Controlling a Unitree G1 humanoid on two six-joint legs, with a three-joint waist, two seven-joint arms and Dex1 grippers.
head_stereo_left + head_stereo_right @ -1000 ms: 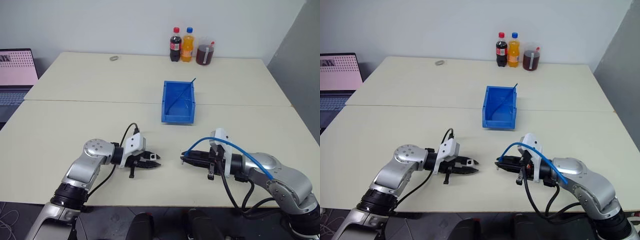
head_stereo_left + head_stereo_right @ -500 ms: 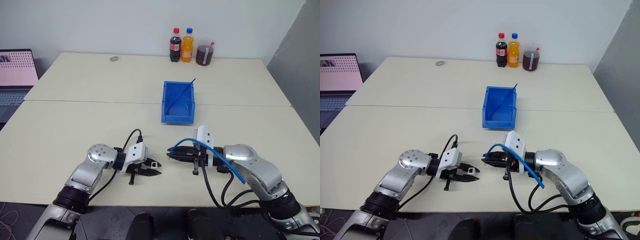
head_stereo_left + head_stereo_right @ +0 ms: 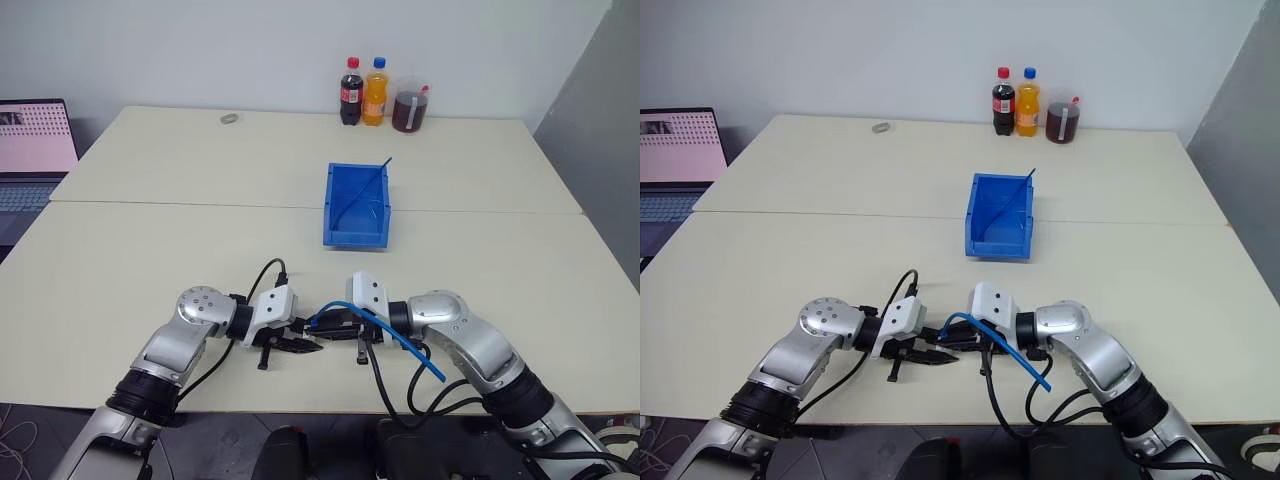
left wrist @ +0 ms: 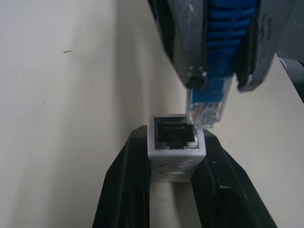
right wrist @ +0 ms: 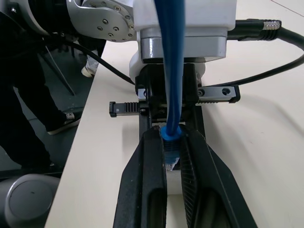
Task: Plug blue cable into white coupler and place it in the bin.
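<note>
White coupler [image 4: 176, 147] lower half hidden between left gripper [image 4: 176, 187] fingers, laptop [image 3: 35, 150] cut by frame edge

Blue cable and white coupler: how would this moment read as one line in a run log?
left gripper: holds white coupler | right gripper: holds blue cable | plug at coupler mouth, off-centre, not inserted | bin: waiting

A pale cream table [image 3: 200, 180] stands against a plain light wall [image 3: 250, 50]. A seam crosses the table. Right of the table is a grey panel [image 3: 600, 130]. Left of the table sits a laptop [image 3: 30, 150], its screen lit.
</note>
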